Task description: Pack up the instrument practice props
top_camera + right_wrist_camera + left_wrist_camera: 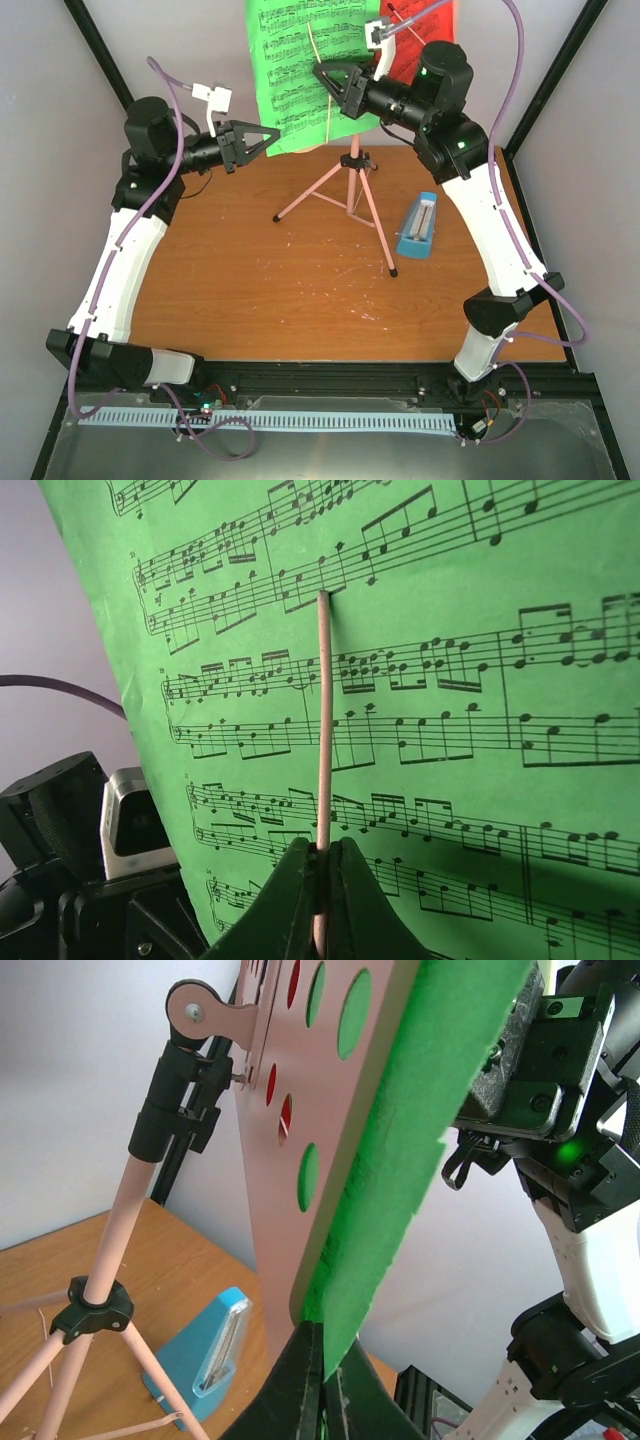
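The pink tripod music stand [352, 190] stands at the back of the table, with a green sheet-music page [300, 70] and a red page [420, 40] on its desk. My left gripper [272, 135] is shut on the green page's lower edge [400, 1160], just beside the hole-punched pink desk [290, 1210]; its jaws [325, 1355] pinch the paper. My right gripper [322, 75] is shut on the stand's thin pink page-holder rod [323, 730], which lies across the front of the green page [450, 680]. The blue metronome [418, 228] stands right of the tripod legs.
The wooden table [250, 290] is framed by black posts and grey walls. The tripod legs [310, 200] spread toward the table's middle. In the left wrist view the right arm [560, 1110] is close behind the page, and the metronome [205, 1355] stands below the desk.
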{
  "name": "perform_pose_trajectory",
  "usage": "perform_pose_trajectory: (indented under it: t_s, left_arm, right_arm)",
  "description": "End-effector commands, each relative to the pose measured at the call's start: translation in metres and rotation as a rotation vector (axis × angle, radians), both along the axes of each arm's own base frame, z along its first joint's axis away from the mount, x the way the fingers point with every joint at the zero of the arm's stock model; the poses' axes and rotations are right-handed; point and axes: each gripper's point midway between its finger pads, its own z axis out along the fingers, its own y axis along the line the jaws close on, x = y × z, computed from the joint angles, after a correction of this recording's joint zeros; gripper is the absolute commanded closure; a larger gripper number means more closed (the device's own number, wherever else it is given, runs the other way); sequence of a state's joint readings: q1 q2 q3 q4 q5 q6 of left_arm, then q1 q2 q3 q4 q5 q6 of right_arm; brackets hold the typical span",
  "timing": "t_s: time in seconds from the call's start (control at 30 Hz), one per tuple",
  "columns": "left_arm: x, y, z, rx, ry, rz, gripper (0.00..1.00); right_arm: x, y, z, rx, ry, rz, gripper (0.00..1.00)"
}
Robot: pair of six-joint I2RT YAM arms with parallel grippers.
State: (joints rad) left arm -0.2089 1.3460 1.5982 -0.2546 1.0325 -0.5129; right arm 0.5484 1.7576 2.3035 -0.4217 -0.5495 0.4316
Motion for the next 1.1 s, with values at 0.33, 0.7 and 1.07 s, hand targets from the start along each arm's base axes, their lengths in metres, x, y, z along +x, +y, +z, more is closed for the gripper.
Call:
perform_pose_trajectory:
  t_s: [0.33,0.7,1.07]
  left_arm:
    - [-0.004,0.058,0.023,-0.042,-0.094,0.299,1.0]
    - [-0.002,0.128,0.004,-0.054,-0.089,0.691,1.0]
    - [0.001,0.178,-0.077,-0.155,0.112,0.861,1.0]
  right_arm:
    - [0.003,-0.001,-0.006,0.045,-0.076,-0.049,0.97]
    - [0.014,0.001,-0.01,0.067,-0.049,-0.068,0.97]
    - [0.017,0.005,-0.012,0.073,-0.034,-0.06,0.82]
